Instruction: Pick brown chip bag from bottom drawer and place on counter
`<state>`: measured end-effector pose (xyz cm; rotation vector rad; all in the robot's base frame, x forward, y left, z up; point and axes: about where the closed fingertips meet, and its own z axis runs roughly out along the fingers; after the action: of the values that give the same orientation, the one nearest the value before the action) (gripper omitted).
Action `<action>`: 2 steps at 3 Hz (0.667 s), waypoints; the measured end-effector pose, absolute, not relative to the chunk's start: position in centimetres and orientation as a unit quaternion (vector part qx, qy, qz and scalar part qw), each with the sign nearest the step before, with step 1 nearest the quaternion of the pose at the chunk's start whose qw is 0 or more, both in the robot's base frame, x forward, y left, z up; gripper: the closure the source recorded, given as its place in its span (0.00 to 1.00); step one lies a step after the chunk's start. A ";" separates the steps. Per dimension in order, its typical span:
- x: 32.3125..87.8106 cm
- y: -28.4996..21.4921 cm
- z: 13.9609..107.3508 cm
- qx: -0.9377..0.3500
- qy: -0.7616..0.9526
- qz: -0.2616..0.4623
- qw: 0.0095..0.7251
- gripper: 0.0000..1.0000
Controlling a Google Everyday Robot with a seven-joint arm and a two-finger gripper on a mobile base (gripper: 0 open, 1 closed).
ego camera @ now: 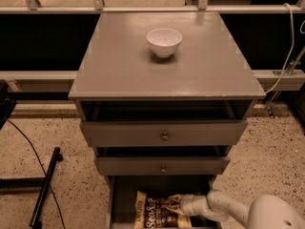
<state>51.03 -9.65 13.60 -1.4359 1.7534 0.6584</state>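
The brown chip bag (153, 211) with white "Sea Salt" lettering lies flat on the floor of the open bottom drawer (125, 194), at the lower middle of the camera view. My gripper (175, 203) reaches in from the lower right on a white arm (228, 208) and sits right at the bag's right edge, touching or just over it. The counter (119, 66) is the wide grey top of the cabinet, above the drawers.
A white bowl (164, 41) stands on the counter toward the back. Two shallower knobbed drawers (164, 135) stick out above the bottom drawer. A black stand (45, 187) and cable lie on the speckled floor at left. A rail runs behind the cabinet.
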 end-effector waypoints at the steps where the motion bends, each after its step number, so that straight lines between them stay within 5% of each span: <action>1: 49.6 -8.7 18.2 -0.543 0.649 0.282 0.452 1.00; 2: 48.4 -8.6 24.3 -0.528 0.604 0.282 0.527 1.00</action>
<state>48.42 -8.59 24.30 -1.2626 1.4429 0.6736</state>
